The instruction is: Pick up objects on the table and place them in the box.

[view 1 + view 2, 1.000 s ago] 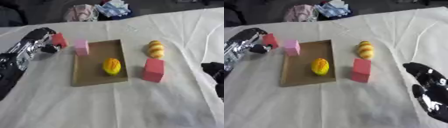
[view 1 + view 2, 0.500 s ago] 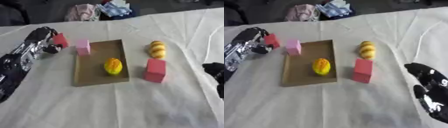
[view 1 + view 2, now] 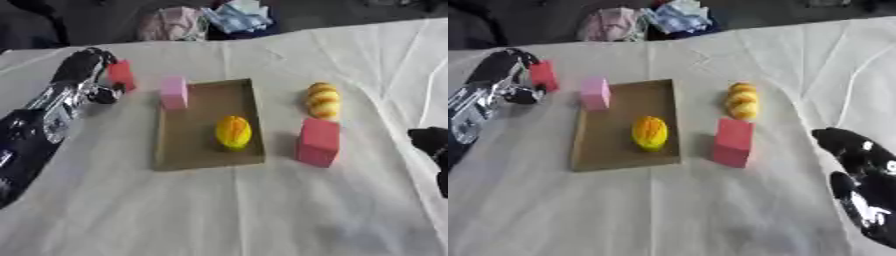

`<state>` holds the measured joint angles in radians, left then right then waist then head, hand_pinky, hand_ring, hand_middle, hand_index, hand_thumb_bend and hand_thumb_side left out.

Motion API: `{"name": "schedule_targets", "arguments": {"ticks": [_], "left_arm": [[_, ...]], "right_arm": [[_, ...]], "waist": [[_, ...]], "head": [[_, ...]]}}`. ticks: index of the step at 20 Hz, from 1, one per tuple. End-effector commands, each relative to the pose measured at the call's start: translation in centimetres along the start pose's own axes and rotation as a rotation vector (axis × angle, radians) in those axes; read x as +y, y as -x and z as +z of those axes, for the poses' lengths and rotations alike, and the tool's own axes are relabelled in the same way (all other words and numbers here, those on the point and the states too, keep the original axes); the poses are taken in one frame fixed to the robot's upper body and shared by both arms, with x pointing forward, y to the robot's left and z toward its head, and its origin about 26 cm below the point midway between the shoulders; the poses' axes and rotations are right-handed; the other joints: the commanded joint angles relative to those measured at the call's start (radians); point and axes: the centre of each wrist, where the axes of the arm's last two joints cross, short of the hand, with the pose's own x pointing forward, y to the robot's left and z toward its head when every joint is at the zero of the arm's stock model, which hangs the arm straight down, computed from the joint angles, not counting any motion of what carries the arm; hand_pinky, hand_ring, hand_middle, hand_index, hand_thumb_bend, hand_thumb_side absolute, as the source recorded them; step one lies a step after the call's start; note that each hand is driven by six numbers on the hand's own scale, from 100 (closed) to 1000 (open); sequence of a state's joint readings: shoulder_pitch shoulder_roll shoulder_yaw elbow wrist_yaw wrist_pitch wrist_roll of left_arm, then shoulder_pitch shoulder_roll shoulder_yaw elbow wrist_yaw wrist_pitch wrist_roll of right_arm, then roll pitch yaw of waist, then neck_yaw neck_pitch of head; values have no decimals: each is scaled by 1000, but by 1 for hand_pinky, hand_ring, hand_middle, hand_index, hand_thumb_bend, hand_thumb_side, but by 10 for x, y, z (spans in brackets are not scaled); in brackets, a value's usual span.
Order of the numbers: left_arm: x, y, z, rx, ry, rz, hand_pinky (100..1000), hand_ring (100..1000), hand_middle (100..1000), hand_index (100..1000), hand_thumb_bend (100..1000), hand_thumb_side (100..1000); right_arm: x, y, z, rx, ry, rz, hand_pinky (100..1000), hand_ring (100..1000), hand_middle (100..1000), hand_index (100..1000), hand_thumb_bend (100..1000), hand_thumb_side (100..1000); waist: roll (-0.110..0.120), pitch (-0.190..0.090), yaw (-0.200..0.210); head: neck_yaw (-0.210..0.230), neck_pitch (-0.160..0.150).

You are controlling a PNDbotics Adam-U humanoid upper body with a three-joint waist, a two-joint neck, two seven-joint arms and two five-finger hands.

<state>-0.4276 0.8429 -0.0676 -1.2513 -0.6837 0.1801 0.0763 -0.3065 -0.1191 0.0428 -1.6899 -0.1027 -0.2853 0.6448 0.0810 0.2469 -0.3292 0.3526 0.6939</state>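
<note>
A flat brown box lies mid-table with a yellow oval fruit inside it. A pale pink block stands in the box's far left corner. Right of the box are a yellow-orange lumpy item and a larger pink-red block. A small red block is held just above the cloth at the far left. My left hand is at it, fingers curved over its far side and thumb at its near side. My right hand hovers open at the lower right, away from every object.
A white wrinkled cloth covers the table. A heap of clothes lies past the far edge. My left forearm stretches along the left side.
The left hand has risen slightly. The small red block has risen with it; the other objects and the right hand have stayed where they were.
</note>
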Motion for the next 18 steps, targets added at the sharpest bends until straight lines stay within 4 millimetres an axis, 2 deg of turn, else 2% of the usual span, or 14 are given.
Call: {"name": "schedule_targets", "arguments": {"ticks": [1,6,11,14,18], "left_arm": [[46,-8,6,-90,-85,-13,607,424,374,599,161,100],[66,-53,46,-296,-85,-13,609,433,383,604,156,100],[57,-88,90,-434,38,1,611,449,401,617,138,177],[48,-96,100,-442,113,-6,611,455,407,619,150,197],[36,-95,97,-392,161,-50,612,466,416,624,203,185]], "right_arm": [[-6,-6,1,-6,6,28,1000,963,857,909,100,371],[-6,-7,0,-11,13,31,1000,962,857,909,100,378],[-6,-8,-2,-18,19,30,1000,962,857,909,100,378],[-6,-8,-2,-20,18,29,1000,961,857,908,100,379],[-5,-8,-3,-24,18,28,1000,961,857,908,100,380]], "waist": [[2,-16,6],[-1,-16,16],[-5,-13,17],[-7,-13,19],[-9,-14,18]], "head": [[-8,0],[-21,-5],[-36,-19],[-40,-19],[-45,-21]]}}
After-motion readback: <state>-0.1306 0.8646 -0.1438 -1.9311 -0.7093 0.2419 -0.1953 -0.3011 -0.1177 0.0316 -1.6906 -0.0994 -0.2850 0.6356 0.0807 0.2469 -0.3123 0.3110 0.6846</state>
